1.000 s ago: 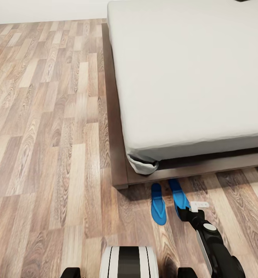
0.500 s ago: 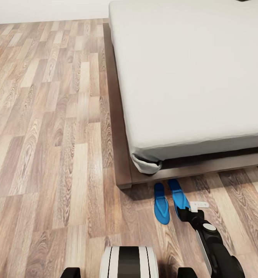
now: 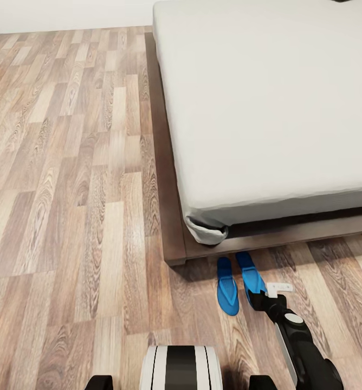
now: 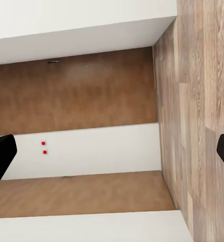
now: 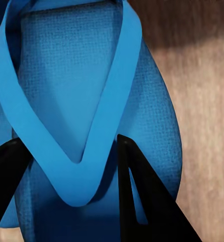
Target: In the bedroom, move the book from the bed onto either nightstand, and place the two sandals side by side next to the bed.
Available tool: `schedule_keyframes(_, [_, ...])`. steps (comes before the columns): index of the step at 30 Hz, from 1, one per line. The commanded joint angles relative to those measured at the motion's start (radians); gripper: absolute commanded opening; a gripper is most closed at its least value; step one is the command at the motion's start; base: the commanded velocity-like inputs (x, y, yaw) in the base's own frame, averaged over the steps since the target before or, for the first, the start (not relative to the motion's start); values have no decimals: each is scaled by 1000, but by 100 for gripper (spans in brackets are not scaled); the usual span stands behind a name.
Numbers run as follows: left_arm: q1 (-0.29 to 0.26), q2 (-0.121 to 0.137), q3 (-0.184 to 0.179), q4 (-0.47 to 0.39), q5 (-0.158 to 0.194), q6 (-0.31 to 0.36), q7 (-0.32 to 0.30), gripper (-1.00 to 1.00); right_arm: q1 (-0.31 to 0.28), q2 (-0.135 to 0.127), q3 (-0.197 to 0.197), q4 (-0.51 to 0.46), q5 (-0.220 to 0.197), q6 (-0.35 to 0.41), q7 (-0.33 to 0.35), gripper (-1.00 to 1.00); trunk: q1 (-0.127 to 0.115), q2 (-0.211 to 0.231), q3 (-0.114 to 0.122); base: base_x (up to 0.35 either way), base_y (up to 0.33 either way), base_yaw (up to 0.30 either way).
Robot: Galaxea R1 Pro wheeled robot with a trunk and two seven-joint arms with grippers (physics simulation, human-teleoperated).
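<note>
Blue foam-like sandals, two of them, lying on the wood-plank floor (image 3: pixel 67 189) just off the foot corner of the bed (image 3: pixel 267 97); left sandal (image 3: pixel 226 286) flat and free, sole down, thong strap faintly visible; right sandal (image 3: pixel 250 276) beside it, a narrow gap between, near end covered by the right gripper (image 3: pixel 258 299). Long axes roughly parallel, running from the robot toward the bed frame; far ends reaching close to the dark wood frame edge, the right one a little farther forward than the left and slanted slightly. Seen up close from the right wrist: textured blue footbed (image 5: pixel 81 85), brighter blue V-shaped strap (image 5: pixel 117 101) meeting at a toe post between the black fingers (image 5: pixel 142 196).

Right gripper down at floor level over the near end of the right sandal; fingers parted, one on each side of the strap's point, spread about as wide as the strap's V; whether touching the strap or merely straddling it, cannot tell; not clamped on anything visibly.

Left gripper (image 4: pixel 112 156) seen from the left wrist: black fingertips (image 4: pixel 1 156) at opposite edges of the frame, spread wide, nothing between them; beyond, white and brown wall bands and plank floor.

Bed plain off-white mattress on a low dark frame, sheet corner bunched at the foot.
</note>
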Motion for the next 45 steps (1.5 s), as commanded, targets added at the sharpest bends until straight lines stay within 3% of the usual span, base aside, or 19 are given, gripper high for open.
schedule_keyframes(1, [0,1,-8,-1,8,5,5,100,-2,0,-2,-2,10,5,8,-100,0,0,-1,0,0,0])
schedule_keyframes(29, [0,1,-8,-1,8,5,3,100,-68,-1,-4,82,11,-26,8,-100,5,-3,-43,0,0,0])
schedule_keyframes(45, [0,1,-10,-1,8,5,3,100,-106,-3,-6,135,12,-36,8,-100,5,-3,-43,0,0,0])
